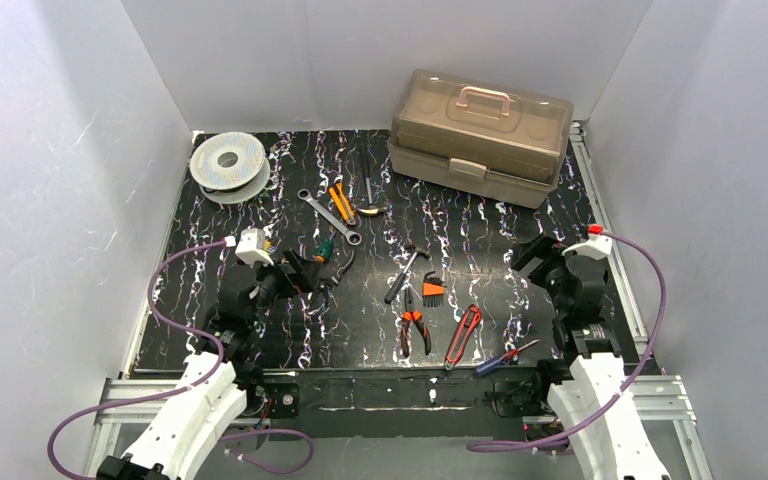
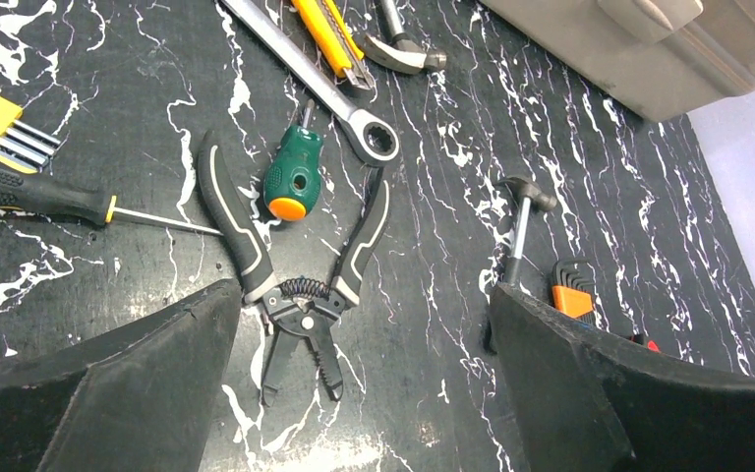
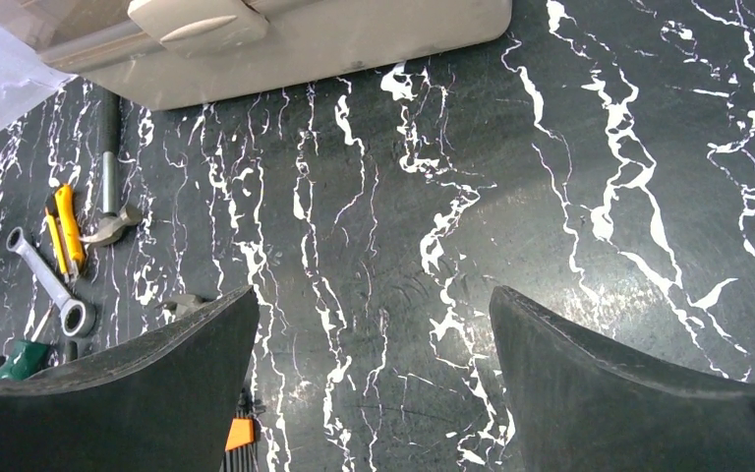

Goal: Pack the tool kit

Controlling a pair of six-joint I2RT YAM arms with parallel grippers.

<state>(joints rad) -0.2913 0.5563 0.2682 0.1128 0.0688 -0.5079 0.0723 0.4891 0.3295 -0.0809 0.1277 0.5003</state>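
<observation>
One tool kit [image 1: 480, 135], a large beige plastic box, stands at the far right of the worktop [image 1: 505, 220], close to the back wall. Its smoky lid [image 1: 430, 115] is down and its latch [image 1: 467, 168] faces the arms.

Judged from its build, the box is stiff and smooth-walled, probably light while unfilled, and far too broad for either tool to span. It would likely slide rather than tip if pushed. Workable holds appear to be the pinkish handle [image 1: 485, 100] lying on the lid and the small protruding latch, which would have to be lifted first. Bracing the body with the other arm seems prudent. The lid looks like thin plastic and may flex if pinched at one corner.

Right tool [image 3: 374, 295]: jaws spread wide with nothing between them, hanging over bare worktop near the latch side.

Left tool [image 2: 364, 305]: likewise released and empty, hanging above a pair of wire strippers [image 2: 300, 303], with a stubby green screwdriver [image 2: 293, 177] and a wrench [image 2: 300, 67] just beyond.

Other loose items, among them a small hammer [image 2: 519, 236], hex keys [image 2: 572, 295] and red-handled pliers [image 1: 413, 325], lie between the arms, well apart from the box. A grey wire spool [image 1: 228, 165] sits at the far left corner.
</observation>
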